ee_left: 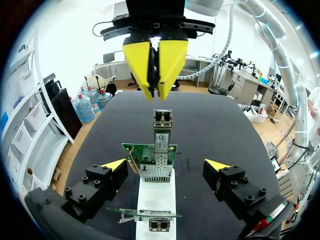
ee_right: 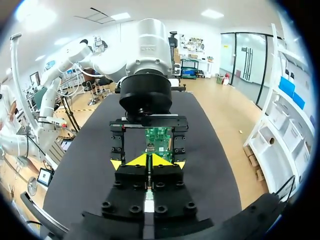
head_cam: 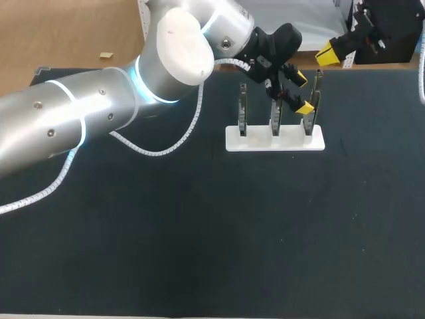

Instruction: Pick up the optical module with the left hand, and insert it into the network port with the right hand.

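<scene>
- The bench [head_cam: 199,232] has a dark surface. A white rack [head_cam: 274,139] stands on its far right part.
- The rack holds three upright boards in a row from left to right: a left board [head_cam: 243,109], a middle board [head_cam: 275,114] and a green board [ee_left: 149,152] at the right end.
- The optical module [ee_left: 161,131] stands upright against the green board. Its lower end meets a silver cage [ee_left: 156,172] on that board.
- The left arm [head_cam: 99,113] enters from the left and reaches across to the rack.
- The left pincer [ee_left: 165,166] is released. One yellow tip is on the far side of the green board and the other on the near side. Both tips are apart from the board and from the module.
- The right pincer [ee_right: 148,160] is clenched, its yellow tips pressed together. It hangs at the far right, past the rack and apart from the module, pointing toward the left pincer.
</scene>
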You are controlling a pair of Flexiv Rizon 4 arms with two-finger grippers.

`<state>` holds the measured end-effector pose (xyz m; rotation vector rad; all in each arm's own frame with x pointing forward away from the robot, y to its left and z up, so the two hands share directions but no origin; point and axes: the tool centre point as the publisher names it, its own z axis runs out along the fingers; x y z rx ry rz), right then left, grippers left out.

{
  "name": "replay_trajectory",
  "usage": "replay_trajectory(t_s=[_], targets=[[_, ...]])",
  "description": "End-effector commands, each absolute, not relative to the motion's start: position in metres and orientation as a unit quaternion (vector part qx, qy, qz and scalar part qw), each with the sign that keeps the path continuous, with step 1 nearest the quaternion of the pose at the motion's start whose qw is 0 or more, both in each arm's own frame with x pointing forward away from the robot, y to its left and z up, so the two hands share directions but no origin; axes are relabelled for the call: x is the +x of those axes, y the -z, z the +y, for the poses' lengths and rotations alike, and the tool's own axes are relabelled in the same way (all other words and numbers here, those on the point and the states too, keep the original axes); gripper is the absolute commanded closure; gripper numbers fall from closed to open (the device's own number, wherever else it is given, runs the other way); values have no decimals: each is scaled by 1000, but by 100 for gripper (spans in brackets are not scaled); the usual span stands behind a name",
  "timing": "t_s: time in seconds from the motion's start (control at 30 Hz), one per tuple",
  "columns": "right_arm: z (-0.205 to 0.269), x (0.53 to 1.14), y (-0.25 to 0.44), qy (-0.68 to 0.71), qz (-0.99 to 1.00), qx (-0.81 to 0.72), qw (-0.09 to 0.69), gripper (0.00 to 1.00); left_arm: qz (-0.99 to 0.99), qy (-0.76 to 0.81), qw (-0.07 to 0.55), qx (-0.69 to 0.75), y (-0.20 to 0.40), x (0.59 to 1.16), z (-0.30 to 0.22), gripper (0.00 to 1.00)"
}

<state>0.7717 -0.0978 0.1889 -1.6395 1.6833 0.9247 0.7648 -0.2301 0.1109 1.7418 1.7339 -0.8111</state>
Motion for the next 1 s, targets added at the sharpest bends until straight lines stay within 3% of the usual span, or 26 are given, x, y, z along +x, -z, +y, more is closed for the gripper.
replay_trajectory(t_s=[0.03,1.0], targets=[[-96,775,-186,-351,635,-620,299,100,645,301,270,648,-112,767,-231,0],[-101,772,-155,-356,654,-616,259,100,645,301,270,648,-112,767,-231,0]])
